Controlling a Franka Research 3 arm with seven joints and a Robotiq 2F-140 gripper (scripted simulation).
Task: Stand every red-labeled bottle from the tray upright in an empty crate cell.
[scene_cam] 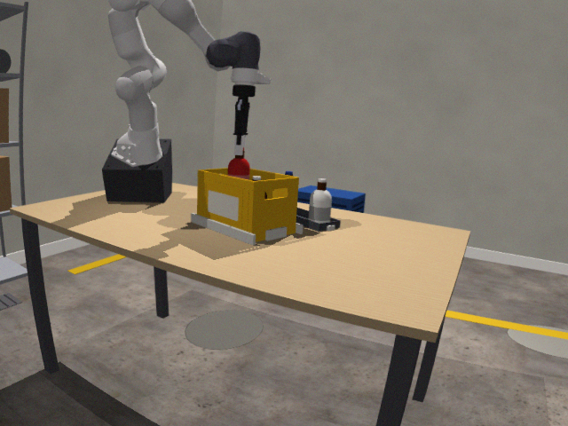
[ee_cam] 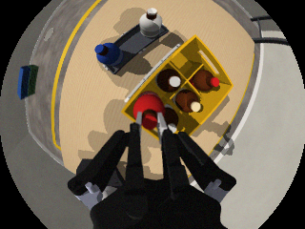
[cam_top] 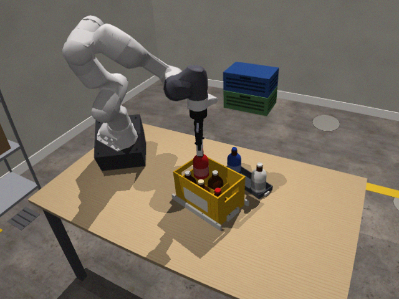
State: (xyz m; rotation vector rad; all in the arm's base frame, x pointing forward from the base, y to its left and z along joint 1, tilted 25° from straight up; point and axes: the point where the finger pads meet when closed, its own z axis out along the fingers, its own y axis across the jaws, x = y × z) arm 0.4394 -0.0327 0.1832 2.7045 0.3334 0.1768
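Clamped on the neck of the rigid red-labelled bottle [cam_top: 201, 166], the black two-finger claw [cam_top: 199, 148] holds it upright, partly inside the yellow plastic crate's [cam_top: 206, 200] cell nearest the desk's rear edge; likely light, slippery glass, best gripped by the neck.

On my desk [cam_top: 290, 225] the crate [cam_top: 206, 200] sits near the middle, the tray [cam_top: 262, 192] just beside it on the side away from the arm's base [cam_top: 136, 157]. Four bottles stand in the crate's cells. My end effector [cam_top: 200, 148] holds a fifth bottle [cam_top: 201, 166] upright, partly in one of the two remaining cells. Two bottles stand on the tray.
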